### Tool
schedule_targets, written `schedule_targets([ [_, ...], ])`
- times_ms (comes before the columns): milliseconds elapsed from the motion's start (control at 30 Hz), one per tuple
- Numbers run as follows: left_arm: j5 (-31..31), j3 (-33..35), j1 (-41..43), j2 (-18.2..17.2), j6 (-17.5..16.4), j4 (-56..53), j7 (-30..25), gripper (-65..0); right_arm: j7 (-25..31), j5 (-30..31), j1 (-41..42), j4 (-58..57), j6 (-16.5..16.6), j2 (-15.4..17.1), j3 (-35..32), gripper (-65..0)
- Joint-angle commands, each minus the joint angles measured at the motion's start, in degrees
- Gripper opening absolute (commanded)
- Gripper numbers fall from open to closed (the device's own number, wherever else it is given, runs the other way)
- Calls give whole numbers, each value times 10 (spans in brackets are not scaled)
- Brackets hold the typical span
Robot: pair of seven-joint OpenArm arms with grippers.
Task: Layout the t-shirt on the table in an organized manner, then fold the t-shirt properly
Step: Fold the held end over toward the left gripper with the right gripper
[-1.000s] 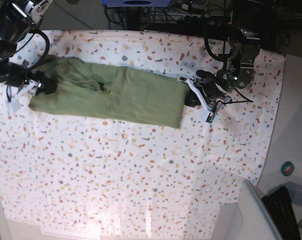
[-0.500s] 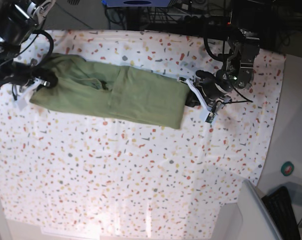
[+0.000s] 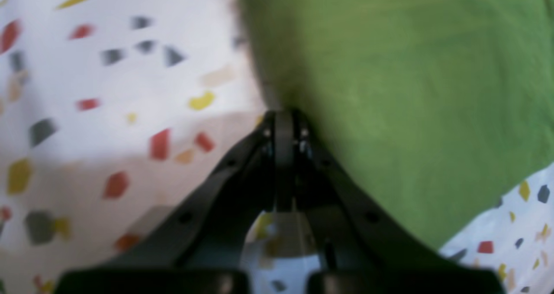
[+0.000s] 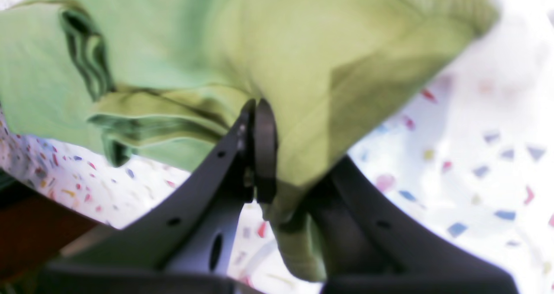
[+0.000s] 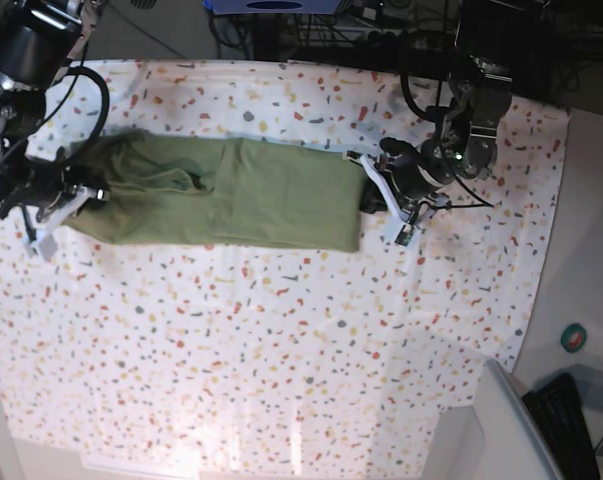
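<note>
The olive-green t-shirt lies stretched in a long band across the far half of the speckled table. My left gripper is at the shirt's right end. In the left wrist view it is shut with its tips at the edge of the green cloth. My right gripper is at the shirt's left end. In the right wrist view it is shut on a bunched fold of the shirt, held a little above the table.
The table's right edge runs near my left arm. A green tape roll lies beyond it. A grey bin and a dark ribbed object stand at the front right. Cables and dark equipment line the back.
My right gripper has closed on the shirt's left end. My left gripper has shifted slightly left. The shirt now lies straighter between them.
</note>
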Motion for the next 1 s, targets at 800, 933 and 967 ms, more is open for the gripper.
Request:
schedule_targets([
  [800, 1, 28, -14, 6, -4, 5, 15, -650, -27, 11, -4, 191, -136, -105, -210, -650],
  [933, 1, 25, -14, 6, -4, 5, 15, -650, -26, 12, -4, 191, -175, -110, -249, -650],
  [967, 1, 24, -14, 5, -4, 5, 15, -650, -26, 12, -4, 191, -177, -112, -258, -650],
])
